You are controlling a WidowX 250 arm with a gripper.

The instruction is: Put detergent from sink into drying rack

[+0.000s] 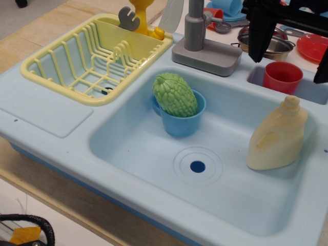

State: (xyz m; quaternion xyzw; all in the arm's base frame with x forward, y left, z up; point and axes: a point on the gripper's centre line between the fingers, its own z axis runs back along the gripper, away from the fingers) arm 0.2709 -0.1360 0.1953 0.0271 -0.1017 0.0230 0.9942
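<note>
- Smooth cream detergent [277, 139] jug leans against the right wall of the glossy blue sink [133, 148].
- Slatted yellow drying rack [66, 64] sits upper left.
- Black gripper [287, 38] fingers hang apart, empty.

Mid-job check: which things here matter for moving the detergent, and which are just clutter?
Job: detergent, sink, drying rack, gripper.
Clutter: green vegetable, blue cup, red cup, faucet, metal bowl, red plate.
</note>
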